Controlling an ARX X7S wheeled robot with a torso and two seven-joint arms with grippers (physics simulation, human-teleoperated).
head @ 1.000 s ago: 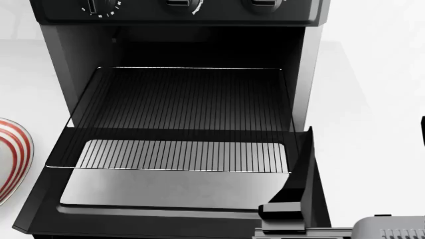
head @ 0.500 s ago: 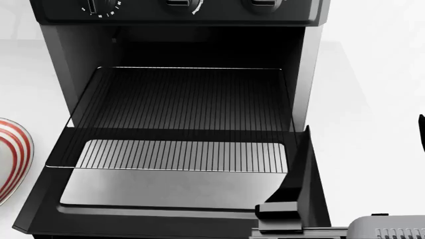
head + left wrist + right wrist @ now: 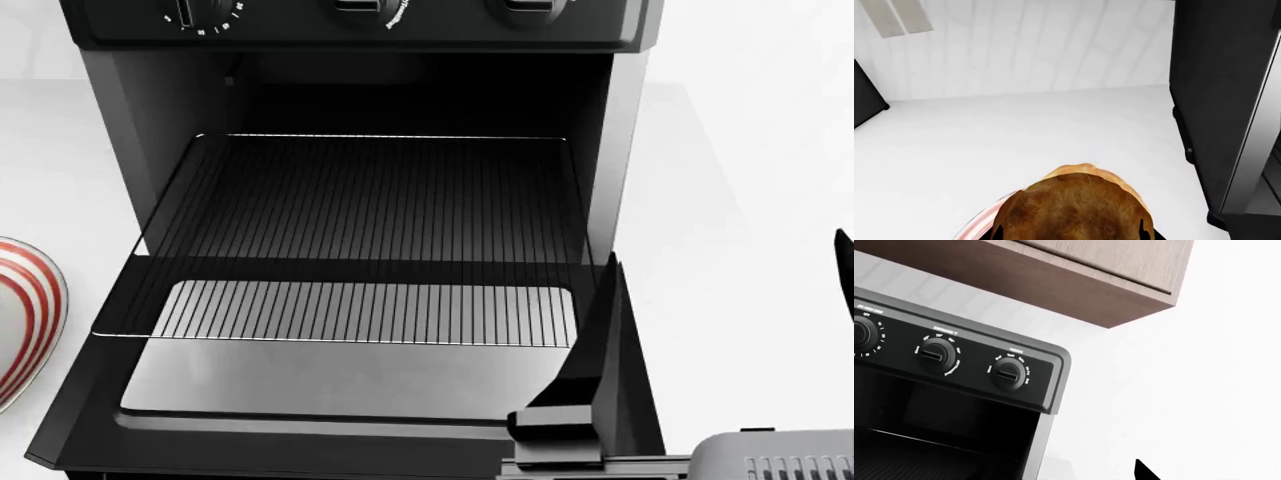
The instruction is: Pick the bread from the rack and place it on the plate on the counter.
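I'm in a kitchen: a black countertop oven [image 3: 360, 200] with dials [image 3: 1009, 374] sits open on a white surface [image 3: 747, 180], a wooden wall cabinet [image 3: 1074, 275] at twelve o'clock above it.

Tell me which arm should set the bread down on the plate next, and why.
Left. In its wrist view the bread sits between the left gripper's fingertips, with the plate's red-striped rim just beneath. The rack is bare, and the right arm is over by the oven door.
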